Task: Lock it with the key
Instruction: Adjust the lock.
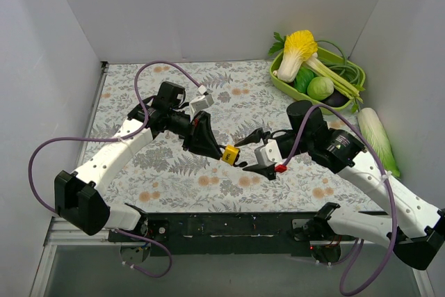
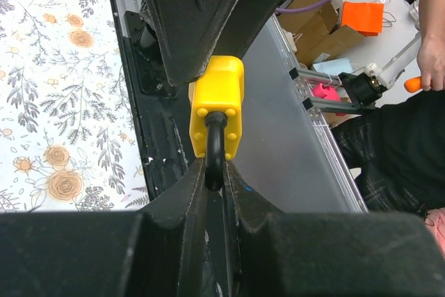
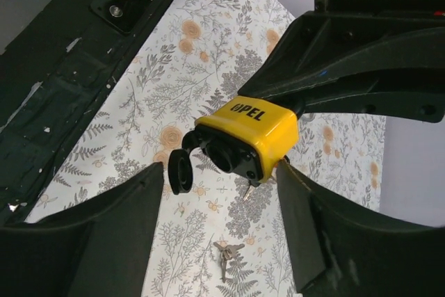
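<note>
A yellow padlock (image 1: pixel 230 154) is held above the floral tablecloth near the table's middle front. My left gripper (image 1: pixel 212 145) is shut on its black shackle (image 2: pixel 214 161), with the yellow body (image 2: pixel 217 106) sticking out beyond the fingertips. In the right wrist view the padlock (image 3: pixel 254 130) shows its black underside, with the round dust cap (image 3: pixel 179 170) flipped open. My right gripper (image 3: pixel 221 199) is open and empty, with one finger on either side of the padlock's lower end. A small bunch of keys (image 3: pixel 224 253) lies on the cloth below it.
A green tray (image 1: pixel 286 86) of vegetables stands at the back right, with a long cabbage (image 1: pixel 379 137) beside it. White walls close in three sides. The black front rail (image 1: pixel 229 224) runs along the near edge. A person (image 2: pixel 410 165) sits beyond that edge.
</note>
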{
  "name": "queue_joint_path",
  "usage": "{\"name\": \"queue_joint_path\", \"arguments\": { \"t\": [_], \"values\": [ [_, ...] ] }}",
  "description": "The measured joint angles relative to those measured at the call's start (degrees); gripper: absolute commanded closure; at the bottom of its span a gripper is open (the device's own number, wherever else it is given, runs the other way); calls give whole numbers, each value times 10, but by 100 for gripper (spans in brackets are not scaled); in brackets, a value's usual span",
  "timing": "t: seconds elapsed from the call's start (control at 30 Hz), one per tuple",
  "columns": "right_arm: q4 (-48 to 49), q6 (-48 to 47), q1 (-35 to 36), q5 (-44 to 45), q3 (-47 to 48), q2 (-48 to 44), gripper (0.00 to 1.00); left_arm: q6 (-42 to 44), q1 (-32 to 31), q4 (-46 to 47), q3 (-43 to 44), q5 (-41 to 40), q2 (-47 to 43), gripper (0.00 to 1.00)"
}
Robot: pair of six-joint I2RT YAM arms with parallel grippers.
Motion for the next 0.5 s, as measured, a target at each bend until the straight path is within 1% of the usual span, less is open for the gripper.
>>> {"name": "queue_joint_path", "arguments": {
  "t": [0.2, 0.5],
  "values": [
    [22, 24, 16, 8, 7, 2, 41, 1, -5, -4, 0, 2, 0, 100],
    [28, 54, 19, 13, 15, 9, 49, 1, -6, -14, 0, 3, 1, 100]
  ]
}}
